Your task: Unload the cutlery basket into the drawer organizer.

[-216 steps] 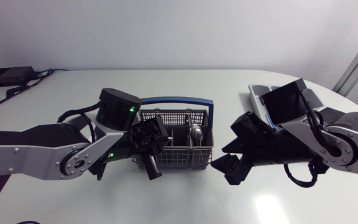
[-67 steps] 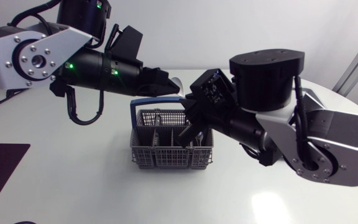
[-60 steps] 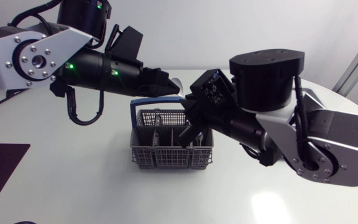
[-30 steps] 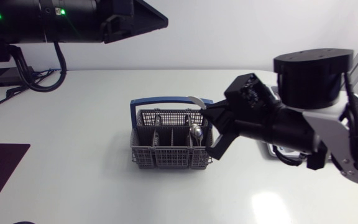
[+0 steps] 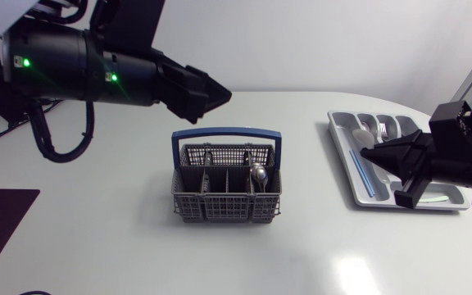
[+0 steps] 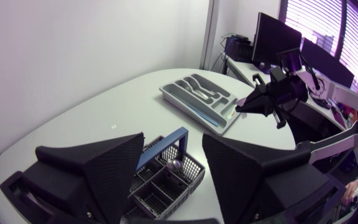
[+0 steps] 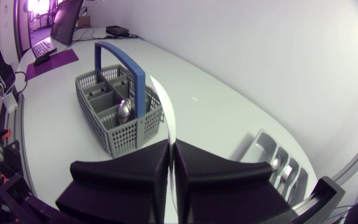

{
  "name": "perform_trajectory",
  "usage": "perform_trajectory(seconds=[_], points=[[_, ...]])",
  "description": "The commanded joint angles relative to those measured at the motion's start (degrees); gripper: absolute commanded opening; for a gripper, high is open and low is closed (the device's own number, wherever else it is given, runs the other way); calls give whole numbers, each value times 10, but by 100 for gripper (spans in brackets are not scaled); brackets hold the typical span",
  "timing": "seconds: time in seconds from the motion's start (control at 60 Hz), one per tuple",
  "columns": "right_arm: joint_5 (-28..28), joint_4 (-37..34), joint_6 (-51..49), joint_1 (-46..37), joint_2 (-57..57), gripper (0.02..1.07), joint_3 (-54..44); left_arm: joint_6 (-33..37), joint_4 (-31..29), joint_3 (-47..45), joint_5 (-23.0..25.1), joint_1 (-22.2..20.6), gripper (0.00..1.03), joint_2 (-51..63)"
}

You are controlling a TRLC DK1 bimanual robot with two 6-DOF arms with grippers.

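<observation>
The grey cutlery basket (image 5: 220, 205) with a blue handle (image 5: 226, 131) stands mid-table, with a spoon (image 5: 258, 174) upright in one of its compartments. My left gripper (image 5: 211, 97) hangs open high above and behind it, with nothing between its fingers; the left wrist view looks down on the basket (image 6: 166, 183). At the right, my right gripper (image 5: 365, 153) is over the grey drawer organizer (image 5: 338, 123), shut on a thin silver piece of cutlery (image 7: 160, 106) that sticks out ahead of its fingers. The right wrist view also shows the basket (image 7: 120, 130) and spoon (image 7: 124, 110).
The organizer holds some cutlery and a blue-handled piece (image 5: 362, 174) in its long slot. A black box with cables (image 5: 6, 100) lies at the far left of the table. White tabletop surrounds the basket.
My left gripper has opened and pulled up and away from the meeting point above the basket. My right gripper, shut on the cutlery piece, has swung right from the basket to over the organizer.
</observation>
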Motion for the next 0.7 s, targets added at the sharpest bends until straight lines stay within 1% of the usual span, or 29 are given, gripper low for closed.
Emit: perform_trajectory(seconds=[0.0, 0.117, 0.15, 0.25, 0.333, 0.45, 0.517, 0.617, 0.683], points=[[-16, -27, -96, -47, 34, 9, -8, 28, -6, -24, -19, -21, 67, -4], [-31, -85, -214, -117, 98, 9, 17, 53, -10, -43, -48, -50, 67, 8], [-30, -103, -249, -134, 117, 9, 28, 54, -10, -46, -49, -54, 67, 10], [-27, -167, -379, -203, 207, 9, 88, 73, -14, -58, -63, -71, 67, 26], [-4, -197, -466, -236, 277, 9, 138, 81, -16, -64, -65, -77, 67, 36], [56, -267, -582, -267, 388, 11, 230, 91, -16, -76, -78, -92, 67, 52], [91, -269, -611, -275, 431, 17, 261, 98, -15, -82, -80, -96, 67, 60], [136, -262, -640, -278, 470, 17, 284, 103, -14, -85, -83, -97, 67, 69], [164, -236, -644, -278, 488, 17, 289, 107, -13, -88, -85, -98, 67, 74]])
